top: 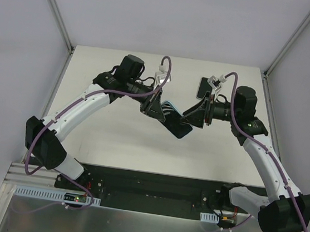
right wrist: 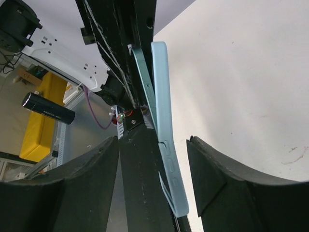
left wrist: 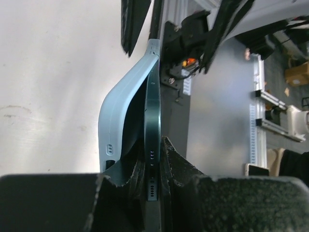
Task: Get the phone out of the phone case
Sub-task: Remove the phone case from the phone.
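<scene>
The phone (left wrist: pixel 152 111), dark green at its edge, is held above the middle of the table (top: pixel 112 145), between both arms. My left gripper (left wrist: pixel 152 159) is shut on the phone's bottom end, by the speaker holes. The light blue phone case (left wrist: pixel 113 116) bows away from the phone on one side, still joined at the far end. In the right wrist view the case (right wrist: pixel 164 106) runs between the jaws of my right gripper (right wrist: pixel 153 145). Those jaws are open, with a gap between the case and the right finger (right wrist: pixel 227 183). From above, the left gripper (top: pixel 158 112) and the right gripper (top: pixel 191 117) face each other.
White enclosure walls and metal corner posts (top: pixel 55 9) surround the white table. A black base rail (top: pixel 152 191) with cable ducts runs along the near edge. Beyond the enclosure stand a yellow object (right wrist: pixel 41 121) and a black cylinder (right wrist: pixel 48 110).
</scene>
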{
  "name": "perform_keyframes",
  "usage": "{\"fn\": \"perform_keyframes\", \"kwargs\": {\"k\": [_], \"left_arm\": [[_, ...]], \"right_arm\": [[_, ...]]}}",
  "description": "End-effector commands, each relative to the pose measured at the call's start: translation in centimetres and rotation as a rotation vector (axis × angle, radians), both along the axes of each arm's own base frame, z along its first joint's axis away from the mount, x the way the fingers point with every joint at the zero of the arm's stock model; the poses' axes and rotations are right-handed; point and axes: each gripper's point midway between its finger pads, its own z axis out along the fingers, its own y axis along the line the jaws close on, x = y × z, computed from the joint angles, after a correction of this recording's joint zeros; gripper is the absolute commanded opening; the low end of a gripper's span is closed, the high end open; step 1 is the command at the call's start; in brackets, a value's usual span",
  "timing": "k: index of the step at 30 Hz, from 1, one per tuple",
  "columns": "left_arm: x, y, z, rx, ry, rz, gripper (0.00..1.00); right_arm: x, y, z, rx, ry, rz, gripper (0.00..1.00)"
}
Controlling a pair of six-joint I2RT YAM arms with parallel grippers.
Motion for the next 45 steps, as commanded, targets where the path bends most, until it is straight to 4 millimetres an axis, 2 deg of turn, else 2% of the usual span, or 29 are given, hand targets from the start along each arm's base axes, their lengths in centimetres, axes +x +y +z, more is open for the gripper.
{"fn": "perform_keyframes", "kwargs": {"k": [1,7,14,20,27,45], "left_arm": [[0.1,0.7,-0.5,0.041,-0.190,-0.074,0.00],[0.3,1.5,-2.2,0.109,-0.344,-0.111,0.00],[-0.1,1.2,-2.8,0.143,-0.467,-0.162,0.00],[-0.2,0.9,-2.6,0.144,-0.547,-0.193,0.00],[0.1,0.5,-2.6,0.149,-0.566,-0.200,0.00],[-0.8,-0.2,-2.2,0.132,-0.562,-0.223,0.00]], "right_arm": [[0.4,-0.3,1.5,-0.003,-0.097,-0.030,0.66],[2.1,-0.1,2.1,-0.019,-0.098,-0.088,0.66],[3.2,1.5,2.1,-0.033,-0.071,-0.074,0.65],[3.0,2.7,0.6,-0.071,-0.073,-0.040,0.64],[2.4,3.4,-0.5,-0.087,-0.068,-0.007,0.63],[2.7,4.0,-1.9,-0.114,-0.048,-0.017,0.57]]}}
